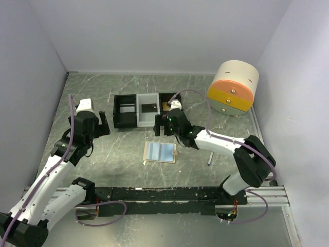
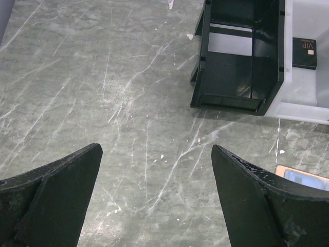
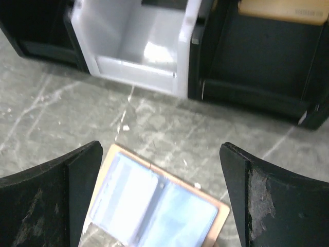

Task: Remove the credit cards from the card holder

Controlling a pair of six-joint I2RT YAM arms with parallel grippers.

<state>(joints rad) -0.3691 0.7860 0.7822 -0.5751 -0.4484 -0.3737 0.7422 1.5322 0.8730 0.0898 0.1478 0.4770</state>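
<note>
The card holder (image 1: 160,152) lies open and flat on the table, tan rim around a pale blue inside. In the right wrist view the card holder (image 3: 154,206) sits just below and between my open fingers. Whether its pockets hold cards I cannot tell. One black credit card (image 1: 149,107) marked VIP (image 2: 304,53) lies in the tray's white middle compartment. A tan card (image 1: 166,105) (image 3: 282,10) lies in the right black compartment. My right gripper (image 1: 164,126) (image 3: 159,146) hovers open between tray and holder, holding nothing. My left gripper (image 1: 104,123) (image 2: 157,149) stands open over bare table left of the tray.
The three-compartment tray (image 1: 125,119) (image 2: 234,100) (image 3: 136,69) stands behind the holder. A round cream, orange and green container (image 1: 234,88) sits at the back right. A pen (image 1: 210,158) lies right of the holder. Side walls close in the table.
</note>
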